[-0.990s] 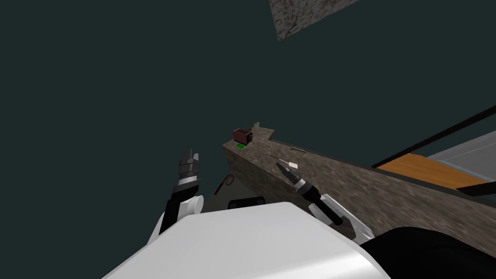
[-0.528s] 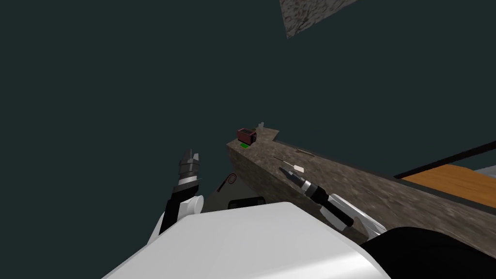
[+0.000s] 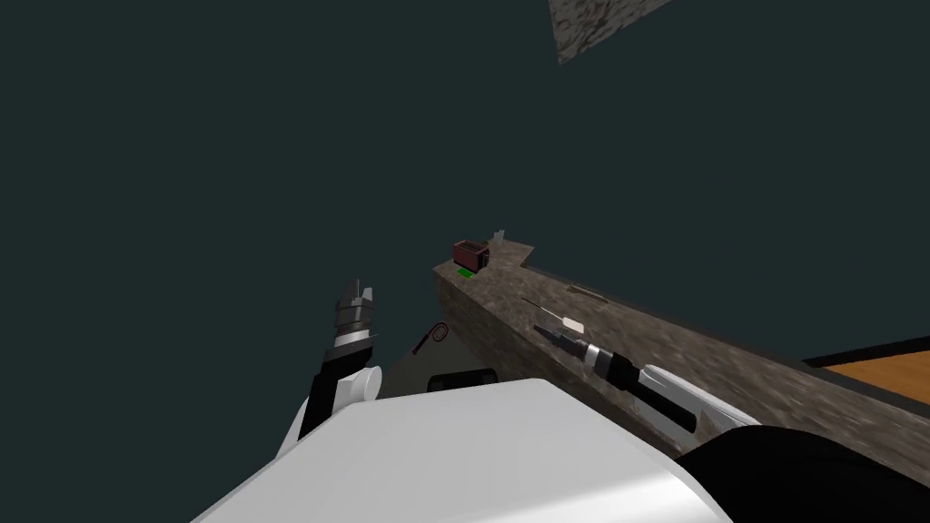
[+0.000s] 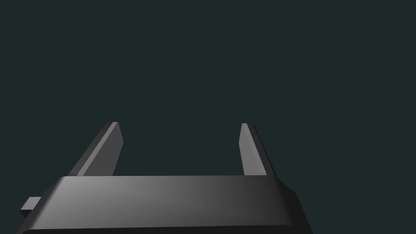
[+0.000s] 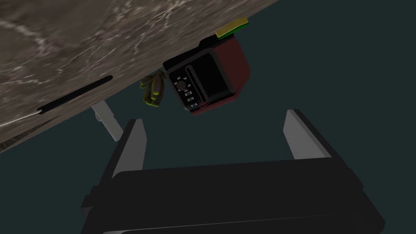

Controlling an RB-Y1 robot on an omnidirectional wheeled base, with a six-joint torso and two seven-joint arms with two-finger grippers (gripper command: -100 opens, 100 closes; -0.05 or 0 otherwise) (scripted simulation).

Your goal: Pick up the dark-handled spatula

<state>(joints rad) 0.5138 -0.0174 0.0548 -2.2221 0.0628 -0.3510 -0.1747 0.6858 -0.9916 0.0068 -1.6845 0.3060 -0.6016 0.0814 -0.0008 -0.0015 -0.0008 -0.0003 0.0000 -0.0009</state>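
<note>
Swinging slightly since a second ago, the robot is holding its right gripper point(image 5: 214, 118) low over the mottled counter point(image 5: 81, 40), fingers spread wide, gripping nothing. The dark-handled spatula point(image 5: 75, 94) is lying flat on it beside them (seemingly untouched). Off the counter, the left gripper point(image 4: 178, 124) is hanging open, empty.

One stone counter point(image 3: 690, 354). One red toaster point(image 5: 211, 79), one green pad point(image 3: 465, 271), one pale small item point(image 5: 106, 120), one yellow-green bunch point(image 5: 152, 90), pieces uncountable. Two long things: one spatula point(image 5: 75, 95), one brownish item point(image 3: 571, 323). One red-rimmed ring point(image 3: 440, 332). Two grippers, two fingers each: left gripper point(image 4: 180, 124), right gripper point(image 5: 215, 117).
</note>
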